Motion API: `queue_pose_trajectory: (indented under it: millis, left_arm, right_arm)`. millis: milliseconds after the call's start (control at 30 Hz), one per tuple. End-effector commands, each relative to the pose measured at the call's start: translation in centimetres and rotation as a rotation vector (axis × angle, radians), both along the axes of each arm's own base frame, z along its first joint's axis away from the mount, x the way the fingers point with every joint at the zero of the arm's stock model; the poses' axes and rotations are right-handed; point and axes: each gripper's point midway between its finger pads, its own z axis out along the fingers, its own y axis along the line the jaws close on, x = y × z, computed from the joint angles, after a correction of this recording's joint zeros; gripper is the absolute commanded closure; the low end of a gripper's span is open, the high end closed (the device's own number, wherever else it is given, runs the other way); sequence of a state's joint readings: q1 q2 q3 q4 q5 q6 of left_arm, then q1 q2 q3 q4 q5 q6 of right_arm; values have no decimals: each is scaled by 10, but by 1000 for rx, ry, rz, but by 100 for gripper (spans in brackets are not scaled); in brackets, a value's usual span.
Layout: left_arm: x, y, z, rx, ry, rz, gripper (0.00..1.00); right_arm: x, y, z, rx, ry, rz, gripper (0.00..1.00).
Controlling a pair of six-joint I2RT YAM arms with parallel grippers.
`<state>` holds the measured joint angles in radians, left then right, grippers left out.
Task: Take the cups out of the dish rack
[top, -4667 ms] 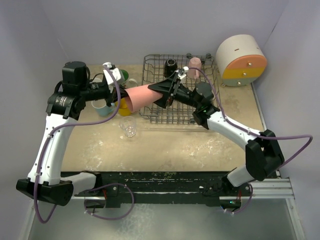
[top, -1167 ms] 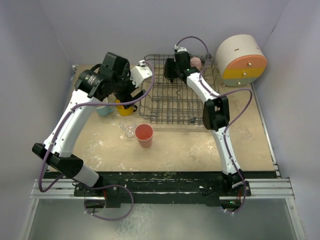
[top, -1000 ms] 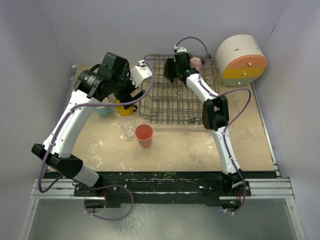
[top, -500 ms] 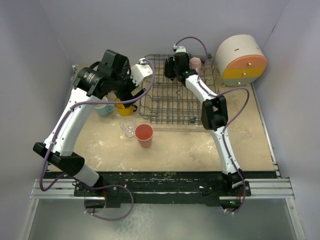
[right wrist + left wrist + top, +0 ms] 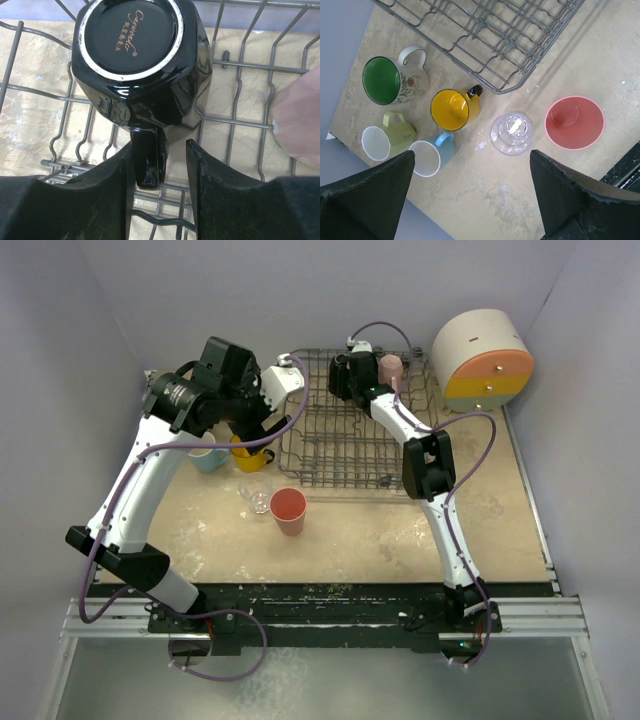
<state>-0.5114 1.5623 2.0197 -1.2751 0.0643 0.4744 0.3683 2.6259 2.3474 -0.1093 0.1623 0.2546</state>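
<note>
The dish rack (image 5: 350, 440) holds a black mug (image 5: 341, 375) and a pink mug (image 5: 390, 368) at its far end. In the right wrist view the black mug (image 5: 135, 55) lies bottom up. My right gripper (image 5: 160, 150) straddles its handle: the left finger touches it, and a gap shows at the right finger. My left gripper (image 5: 471, 157) hangs open and empty above the table. Below it stand a green-inside white mug (image 5: 395, 80), a yellow mug (image 5: 454, 107), a pale yellow-green mug (image 5: 390, 140), a light blue mug (image 5: 431, 156), a clear glass (image 5: 511, 132) and a salmon tumbler (image 5: 575, 122).
A round cream, orange and yellow drawer box (image 5: 483, 358) stands at the far right, just past the rack. The rack's corner (image 5: 510, 45) lies close to the yellow mug. Walls close in the table on the left, back and right.
My right gripper has narrowed its jaws around the black mug's handle. The left arm has drifted slightly right. The salmon tumbler, earlier carried in the air, now stands on the table.
</note>
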Motion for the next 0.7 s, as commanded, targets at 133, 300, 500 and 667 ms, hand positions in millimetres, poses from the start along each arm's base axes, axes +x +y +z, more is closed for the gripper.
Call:
queue_pose_trajectory:
  millis: [133, 300, 500, 667]
  left_arm:
    - [-4, 2, 14, -21, -51, -16, 1]
    - [-8, 5, 12, -16, -53, -22, 1]
    - [-13, 8, 4, -8, -37, -25, 1]
    - [-17, 7, 2, -13, -24, -28, 1]
  right_arm:
    - [8, 17, 25, 80, -67, 26, 66]
    - [13, 19, 45, 110, -109, 32, 89]
    - [14, 22, 104, 164, -209, 35, 100]
    - [8, 21, 172, 197, -320, 40, 100]
